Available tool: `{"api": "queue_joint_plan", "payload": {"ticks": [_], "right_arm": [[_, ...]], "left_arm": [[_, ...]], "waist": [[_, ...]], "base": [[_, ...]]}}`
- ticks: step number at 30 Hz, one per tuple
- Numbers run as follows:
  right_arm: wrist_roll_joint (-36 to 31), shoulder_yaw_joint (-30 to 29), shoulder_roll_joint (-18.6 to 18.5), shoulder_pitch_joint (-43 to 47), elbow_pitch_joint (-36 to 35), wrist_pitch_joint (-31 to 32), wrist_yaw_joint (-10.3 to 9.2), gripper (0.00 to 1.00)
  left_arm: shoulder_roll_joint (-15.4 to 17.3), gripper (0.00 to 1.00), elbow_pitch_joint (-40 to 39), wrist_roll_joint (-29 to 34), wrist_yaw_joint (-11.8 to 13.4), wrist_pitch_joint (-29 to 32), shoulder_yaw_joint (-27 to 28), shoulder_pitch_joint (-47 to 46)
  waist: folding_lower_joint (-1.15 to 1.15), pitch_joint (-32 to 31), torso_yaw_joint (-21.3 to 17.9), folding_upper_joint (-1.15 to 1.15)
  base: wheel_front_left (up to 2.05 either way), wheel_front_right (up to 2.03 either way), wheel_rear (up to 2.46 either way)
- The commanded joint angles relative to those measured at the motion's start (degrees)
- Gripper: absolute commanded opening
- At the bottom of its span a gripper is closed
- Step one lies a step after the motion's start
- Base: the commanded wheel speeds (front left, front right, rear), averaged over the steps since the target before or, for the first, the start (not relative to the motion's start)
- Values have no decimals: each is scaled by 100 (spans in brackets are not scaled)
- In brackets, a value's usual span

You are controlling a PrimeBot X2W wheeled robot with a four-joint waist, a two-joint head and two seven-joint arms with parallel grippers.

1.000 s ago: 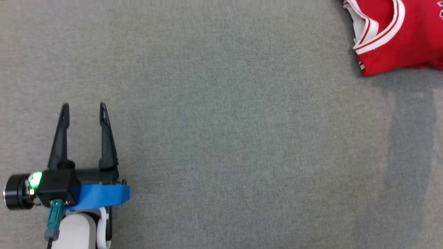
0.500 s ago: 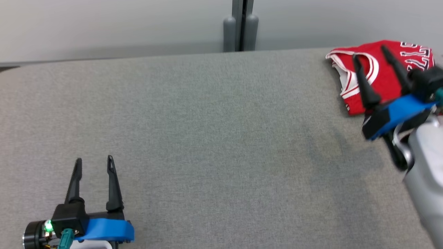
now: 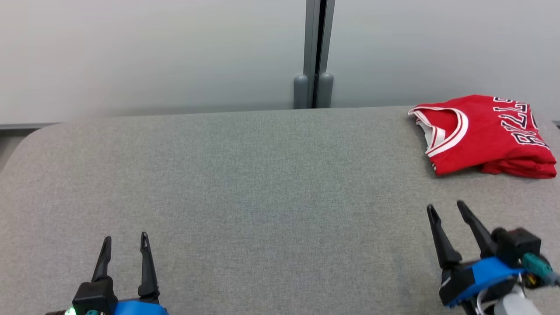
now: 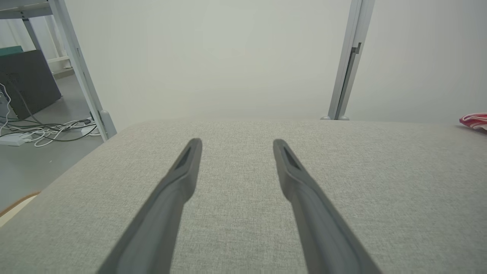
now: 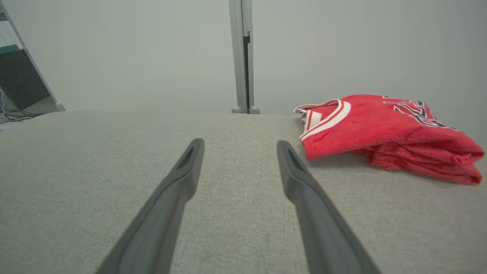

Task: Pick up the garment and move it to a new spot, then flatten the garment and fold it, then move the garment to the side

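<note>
The garment (image 3: 485, 133) is a red jersey with white trim and dark lettering, lying folded at the far right of the grey table (image 3: 262, 175). It also shows in the right wrist view as the garment (image 5: 380, 129), ahead and to the right of the fingers, and a sliver of the garment (image 4: 473, 121) sits at the right edge of the left wrist view. My right gripper (image 3: 446, 208) is open and empty, near the front right, well short of the jersey. Low at the front left, my left gripper (image 3: 125, 239) stands open with nothing between its fingers.
A pale wall with a vertical metal post (image 3: 314, 52) stands behind the table. Left of the table, a metal frame leg (image 4: 81, 72), a dark panel (image 4: 26, 82) and loose cables (image 4: 42, 131) lie on the floor. The table's left far corner is rounded.
The head camera has tilted up, bringing wall and table's far edge into view. My right gripper has drawn back from over the jersey toward the front right. The jersey stays put.
</note>
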Motion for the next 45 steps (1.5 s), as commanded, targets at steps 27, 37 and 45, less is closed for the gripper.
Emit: {"api": "queue_joint_plan", "payload": {"ticks": [27,37,45], "right_arm": [[-919,-1049,1120,1361,-508,-28,1,100],[-1000,-1059,1147,1253,-317,-28,1,100],[-1023,-1047,1155,1241,-230,-28,1,100]], "left_arm": [[-29,100,437,145,-216,-13,-16,-113],[21,100,690,204,-164,-13,-23,-166],[39,100,793,257,-109,-13,-58,-202]], "waist": [[1,-439,212,2],[1,-430,198,2],[1,-448,198,2]], "base": [[0,0,0],[0,0,0],[0,0,0]]}}
